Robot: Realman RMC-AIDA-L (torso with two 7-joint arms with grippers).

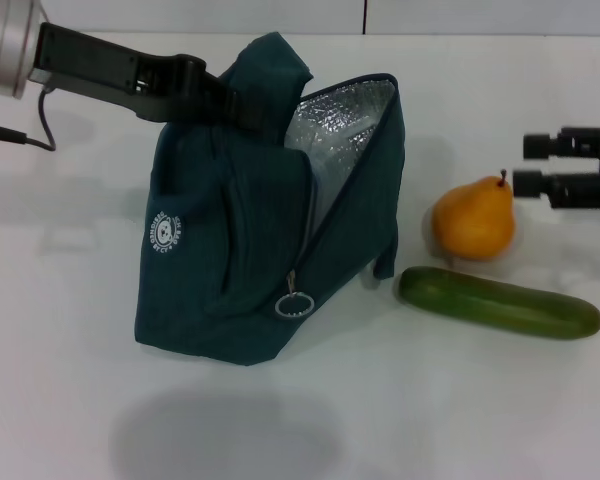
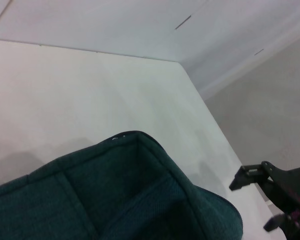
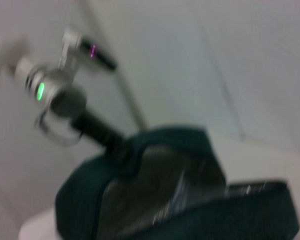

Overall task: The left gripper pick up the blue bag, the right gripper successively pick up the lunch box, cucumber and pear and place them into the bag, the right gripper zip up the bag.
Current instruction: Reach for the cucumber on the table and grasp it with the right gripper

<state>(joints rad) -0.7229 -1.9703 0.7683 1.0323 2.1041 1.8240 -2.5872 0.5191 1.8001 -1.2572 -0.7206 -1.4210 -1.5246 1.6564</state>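
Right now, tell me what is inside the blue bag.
The blue bag gapes open at the top, showing only silver foil lining. Its lower interior is hidden by the fabric, so whether the lunch box is inside cannot be told.

blue bag [image 1: 220, 290]: matt woven cloth, dark teal, stitched seams; printed white round logo
bag lining [image 1: 330, 125]: crinkled silver foil, shiny
zip pull [image 1: 294, 304]: metal ring, glossy
pear [image 1: 473, 222]: smooth orange-yellow skin, soft sheen; short dark stem
cucumber [image 1: 498, 302]: smooth dark green skin, glossy
left gripper [image 1: 235, 108]: matt black plastic, clamped on cloth at bag top; brushed silver metal cylinder behind
right gripper [image 1: 540, 165]: matt black, near worktop's right edge
worktop [image 1: 60, 300]: smooth white, faintly reflective
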